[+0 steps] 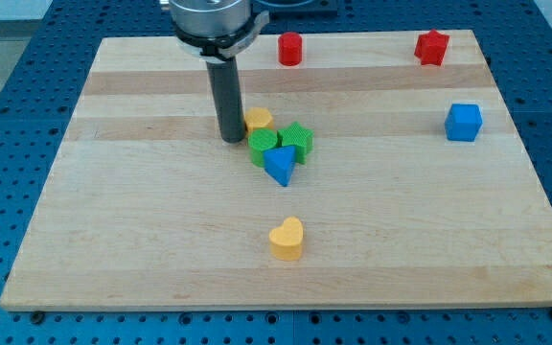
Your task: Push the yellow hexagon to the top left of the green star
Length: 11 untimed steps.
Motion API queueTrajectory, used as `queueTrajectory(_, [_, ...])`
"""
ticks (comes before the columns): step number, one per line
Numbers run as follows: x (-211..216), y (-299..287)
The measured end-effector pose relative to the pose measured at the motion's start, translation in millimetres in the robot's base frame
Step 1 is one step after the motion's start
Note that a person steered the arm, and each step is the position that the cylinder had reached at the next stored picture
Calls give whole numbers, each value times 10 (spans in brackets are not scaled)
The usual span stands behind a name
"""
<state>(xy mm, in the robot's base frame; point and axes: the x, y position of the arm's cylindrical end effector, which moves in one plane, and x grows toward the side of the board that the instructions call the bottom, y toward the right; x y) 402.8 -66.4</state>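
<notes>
Eight blocks lie on the wooden board [113, 240] in the single camera view: two yellow, two green, two blue... and two red, so eight.

Counted by colour: yellow hexagon [258, 120] and yellow heart [287, 239]; green star [297, 139] and green cylinder [263, 147]; blue triangle [280, 165] and blue cube [464, 122]; red cylinder [289, 48] and red star [431, 47].

My tip [231, 140], a plain rod with nothing to open or close, stands just left of the hexagon, which sits at the star's upper left, above centre frame.

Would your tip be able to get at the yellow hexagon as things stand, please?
Probably yes: my tip stands right at the yellow hexagon on its view-left side, nothing between them. The green star sits on the far side.
</notes>
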Motion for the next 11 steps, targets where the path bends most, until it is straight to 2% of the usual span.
queueTrajectory(3, [-265, -184])
queueTrajectory(10, [-278, 191])
queueTrajectory(11, [-497, -2])
